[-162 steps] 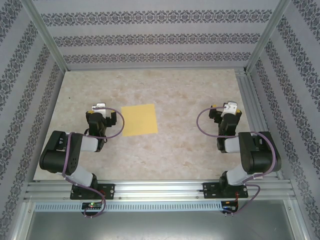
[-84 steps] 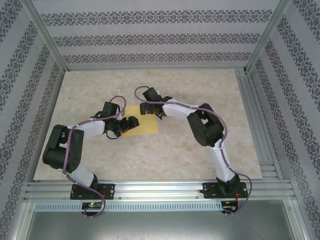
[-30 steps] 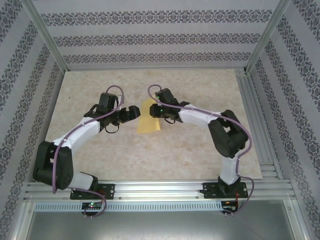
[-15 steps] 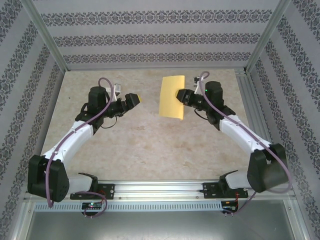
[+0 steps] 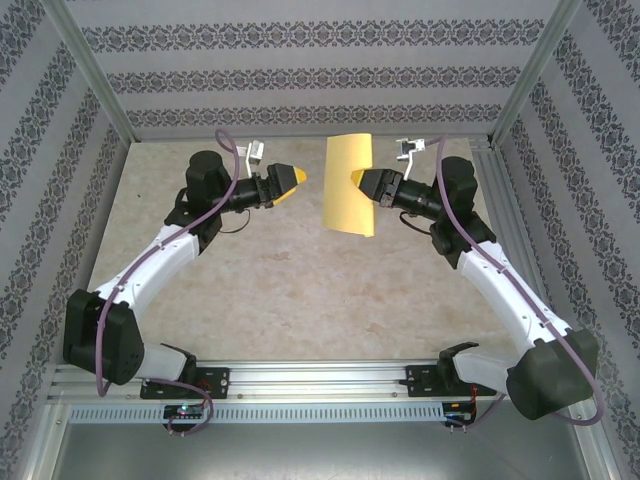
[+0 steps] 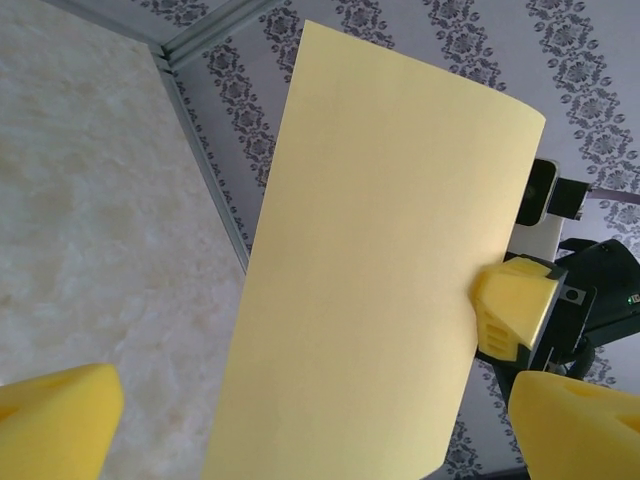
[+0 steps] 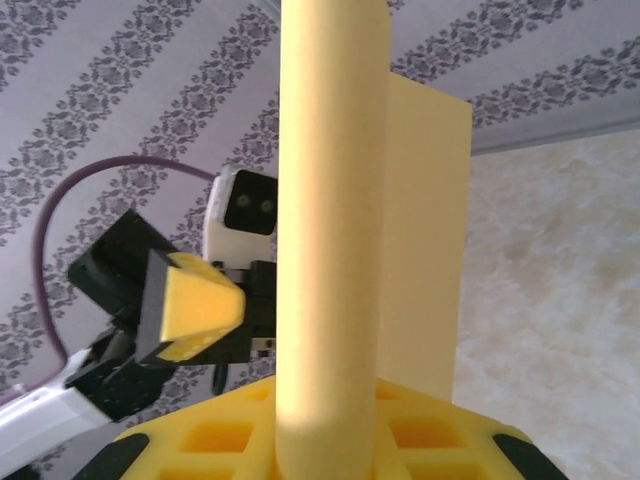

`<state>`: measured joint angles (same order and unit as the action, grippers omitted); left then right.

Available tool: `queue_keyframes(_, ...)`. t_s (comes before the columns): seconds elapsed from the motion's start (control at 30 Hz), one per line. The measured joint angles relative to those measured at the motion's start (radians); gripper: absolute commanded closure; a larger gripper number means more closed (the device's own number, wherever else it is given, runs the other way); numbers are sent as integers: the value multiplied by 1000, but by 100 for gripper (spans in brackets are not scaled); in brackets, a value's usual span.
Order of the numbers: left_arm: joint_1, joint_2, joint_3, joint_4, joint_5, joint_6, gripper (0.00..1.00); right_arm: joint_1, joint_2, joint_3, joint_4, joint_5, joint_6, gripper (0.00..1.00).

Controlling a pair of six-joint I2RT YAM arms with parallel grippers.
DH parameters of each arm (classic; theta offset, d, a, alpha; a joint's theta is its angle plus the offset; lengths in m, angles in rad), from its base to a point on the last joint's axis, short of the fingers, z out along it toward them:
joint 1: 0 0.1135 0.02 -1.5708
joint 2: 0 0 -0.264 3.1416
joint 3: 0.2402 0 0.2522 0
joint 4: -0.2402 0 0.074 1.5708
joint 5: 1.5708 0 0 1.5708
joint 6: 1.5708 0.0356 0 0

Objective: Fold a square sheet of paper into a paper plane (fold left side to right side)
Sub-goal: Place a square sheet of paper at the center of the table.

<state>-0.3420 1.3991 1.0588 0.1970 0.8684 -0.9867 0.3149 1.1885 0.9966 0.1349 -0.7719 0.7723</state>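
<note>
The right gripper (image 5: 362, 182) is pinched shut on one edge of the square sheet of paper (image 5: 346, 200), holding it upright in the air over the far middle of the table (image 5: 300, 300). The sheet is bent into a soft loop with no crease pressed. The left gripper (image 5: 291, 180), fingers spread wide, hangs over the table's far left-middle, apart from the sheet. The left-to-right fold looks barely begun, with creasing and all later plane folds left to do.

On my feed I see a beige marbled table (image 5: 300, 300) — walls (image 5: 300, 75) papered in grey patterned stripes rise behind it and at both sides, and silver aluminium rails (image 5: 320, 372) run along its near edge.
</note>
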Motion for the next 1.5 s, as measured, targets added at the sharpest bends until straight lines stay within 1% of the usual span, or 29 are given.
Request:
queue_keyframes(0.37,-35,55,38,96,37,-63,1,46,0,84,17,-45,86,79)
queue_keyframes(0.5,-47,57,57,157,48,-103,3,52,-2,112,27,-47,111,80)
queue_keyframes(0.57,-53,57,67,180,53,-119,7,52,-2,118,39,-47,126,80)
queue_keyframes(0.67,-64,57,88,203,65,-133,18,57,-2,119,55,-47,145,80)
queue_keyframes(0.77,-73,55,102,212,69,-140,36,58,-2,119,57,-45,151,80)
queue_keyframes(0.83,-74,50,104,209,70,-135,50,56,-2,119,53,-43,151,80)
queue_keyframes(1.0,-74,35,105,185,69,-112,76,35,-2,119,37,-36,148,80)
queue_keyframes(1.07,-74,30,105,174,67,-98,84,26,-2,117,26,-28,143,80)
queue_keyframes(1.17,-74,28,105,145,63,-81,91,10,-4,105,-2,-15,130,79)
queue_keyframes(1.23,-74,28,103,117,57,-63,98,0,-6,95,-30,-3,113,74)
queue_keyframes(1.27,-74,28,103,105,53,-53,100,-5,-6,92,-46,2,103,70)
queue_keyframes(1.3,-74,28,101,87,46,-43,100,-10,-6,90,-71,11,85,60)
queue_keyframes(1.37,-74,28,97,48,34,-17,100,-13,-6,87,-122,27,47,51)
queue_keyframes(1.43,-74,28,86,-4,12,19,100,-23,-6,84,-193,51,-11,38)
queue_keyframes(1.5,-74,27,64,-54,-13,54,100,-38,-6,78,-267,84,-62,30)
